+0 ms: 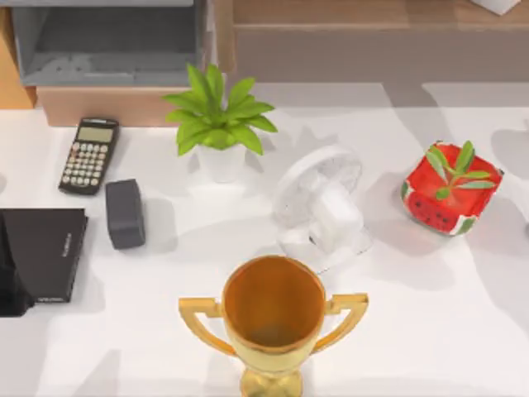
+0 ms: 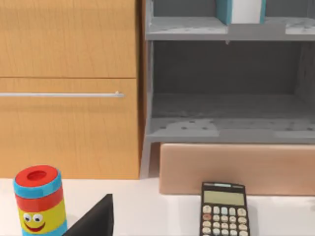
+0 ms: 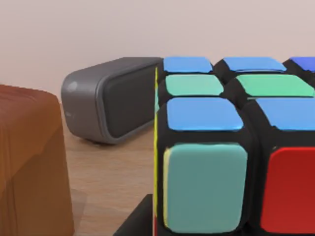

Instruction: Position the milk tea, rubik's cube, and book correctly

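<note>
From my right wrist camera the cube (image 3: 231, 147) is very near and stands on a wooden surface, with a grey speaker (image 3: 110, 98) behind it. From my left wrist camera the book (image 2: 241, 11) stands upright on the upper level of the grey shelf (image 2: 221, 29), above a calculator (image 2: 224, 209) and a colourful cup (image 2: 39, 199) on the table. I cannot tell the state of the fingers of either gripper.

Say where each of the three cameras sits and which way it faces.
Top view: above the table, looking down on trophy, fan, calculator.
Left wrist view: low, facing the grey shelf, book on top; shares the calculator.
Right wrist view: close against the rubik's cube, a grey speaker behind.
</note>
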Motion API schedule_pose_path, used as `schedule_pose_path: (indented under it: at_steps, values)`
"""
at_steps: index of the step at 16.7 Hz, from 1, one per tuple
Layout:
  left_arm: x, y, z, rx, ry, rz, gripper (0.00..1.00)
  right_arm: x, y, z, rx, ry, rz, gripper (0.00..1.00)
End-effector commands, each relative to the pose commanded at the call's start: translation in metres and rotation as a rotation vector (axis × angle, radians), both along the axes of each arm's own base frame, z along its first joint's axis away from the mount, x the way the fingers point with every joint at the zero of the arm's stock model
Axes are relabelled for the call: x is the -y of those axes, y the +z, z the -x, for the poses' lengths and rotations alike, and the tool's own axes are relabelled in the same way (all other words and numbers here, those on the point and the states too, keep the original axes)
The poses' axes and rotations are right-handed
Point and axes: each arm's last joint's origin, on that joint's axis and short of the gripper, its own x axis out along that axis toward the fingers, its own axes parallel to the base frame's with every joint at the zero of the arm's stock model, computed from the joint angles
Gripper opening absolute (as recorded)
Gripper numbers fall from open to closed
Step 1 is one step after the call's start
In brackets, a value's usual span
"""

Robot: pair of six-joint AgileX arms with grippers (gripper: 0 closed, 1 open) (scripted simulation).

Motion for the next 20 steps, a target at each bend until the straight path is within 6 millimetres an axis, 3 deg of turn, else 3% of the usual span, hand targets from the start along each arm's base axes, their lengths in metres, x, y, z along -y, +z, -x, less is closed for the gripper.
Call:
schedule_pose_path:
  at_steps: [6, 16, 20]
  values:
    - [0.0, 0.0, 0.0, 0.0, 0.0, 0.0, 1.0, 0.0, 0.0, 0.0, 0.0, 0.0, 0.0, 0.98]
    - [0.0, 0.0, 0.0, 0.0, 0.0, 0.0, 1.0, 0.002, 0.002, 0.0, 0.005, -0.002, 0.0, 1.0]
    - [0.0, 0.0, 0.0, 0.0, 0.0, 0.0, 1.0, 0.013, 0.012, 0.013, 0.042, -0.009, -0.003, 1.0]
